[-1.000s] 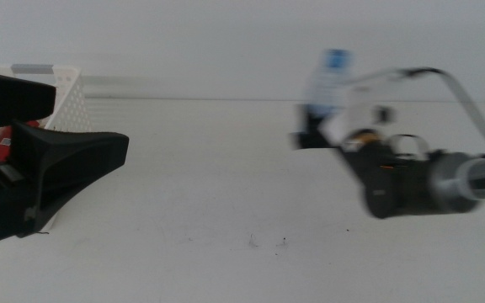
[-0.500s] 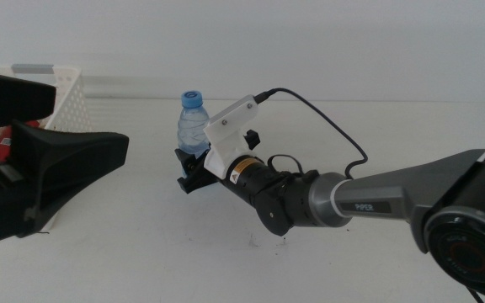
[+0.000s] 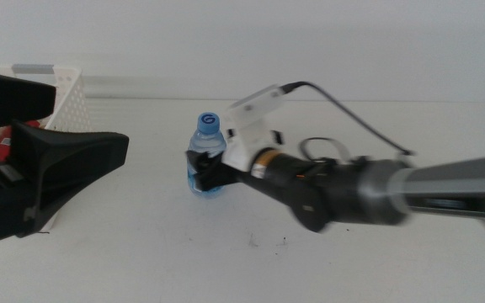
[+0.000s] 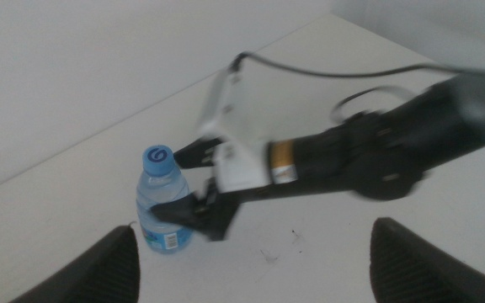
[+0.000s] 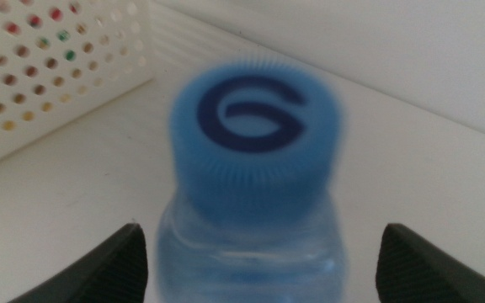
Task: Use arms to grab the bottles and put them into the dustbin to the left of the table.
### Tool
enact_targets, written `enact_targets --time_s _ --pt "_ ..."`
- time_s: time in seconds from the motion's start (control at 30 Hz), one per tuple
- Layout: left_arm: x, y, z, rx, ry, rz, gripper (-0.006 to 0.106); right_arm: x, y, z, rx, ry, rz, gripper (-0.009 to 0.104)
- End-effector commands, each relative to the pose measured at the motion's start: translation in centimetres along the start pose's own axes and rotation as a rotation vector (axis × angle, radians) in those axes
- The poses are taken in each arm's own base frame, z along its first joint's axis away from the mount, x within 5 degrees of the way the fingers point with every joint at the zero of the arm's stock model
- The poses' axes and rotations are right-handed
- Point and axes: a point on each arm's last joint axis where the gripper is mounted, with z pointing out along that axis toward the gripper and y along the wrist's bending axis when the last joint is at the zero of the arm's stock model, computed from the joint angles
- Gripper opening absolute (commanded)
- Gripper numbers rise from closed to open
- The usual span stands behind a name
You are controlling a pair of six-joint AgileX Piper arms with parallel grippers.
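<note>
A small clear water bottle point(image 3: 208, 160) with a blue cap stands upright on the white table point(image 3: 141, 252), a little left of centre. My right gripper point(image 3: 202, 171) reaches in from the right, its dark jaws on either side of the bottle's body and spread slightly wider than it. The right wrist view looks down on the blue cap point(image 5: 255, 135), with a jaw at each side and a gap showing. My left gripper point(image 3: 91, 122) waits open at the left edge, in front of the white dustbin point(image 3: 67, 99). From the left wrist, the bottle point(image 4: 160, 206) and the right gripper point(image 4: 188, 189) lie ahead.
Something red point(image 3: 2, 145) lies inside the dustbin, mostly hidden by my left gripper. The perforated dustbin wall point(image 5: 49, 59) stands well to the left of the bottle. A black cable point(image 3: 343, 109) loops over the right arm. Small dark specks point(image 3: 268, 242) mark the table's front.
The right arm swung the water bottle from the right side across to left of centre and lowered it until it stands on the table. The left gripper has not moved.
</note>
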Motion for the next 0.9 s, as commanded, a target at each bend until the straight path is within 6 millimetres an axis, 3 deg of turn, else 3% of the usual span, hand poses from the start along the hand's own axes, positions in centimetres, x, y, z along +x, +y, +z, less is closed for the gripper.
enact_targets --time_s 0.0,0.2,0.43,0.57,0.87 --pt "-0.3 -0.1 -0.2 0.001 -0.023 0.001 0.094 -0.8 -0.1 -3.4 -0.003 0.01 0.03 0.092" --pt "-0.3 -0.1 -0.2 0.001 -0.023 0.001 0.094 -4.5 0.0 -14.5 -0.031 0.228 0.167 0.087" --pt "-0.3 -0.1 -0.2 0.001 -0.023 0.001 0.094 -13.1 0.1 -24.7 -0.078 0.268 0.131 0.086" --pt "-0.3 -0.1 -0.2 0.001 -0.023 0.001 0.094 -15.8 -0.7 -26.6 -0.004 0.224 0.109 0.086" --pt "-0.3 0.0 -0.2 0.0 -0.027 -0.001 0.094 -16.3 -1.1 -26.5 0.039 0.206 0.107 0.086"
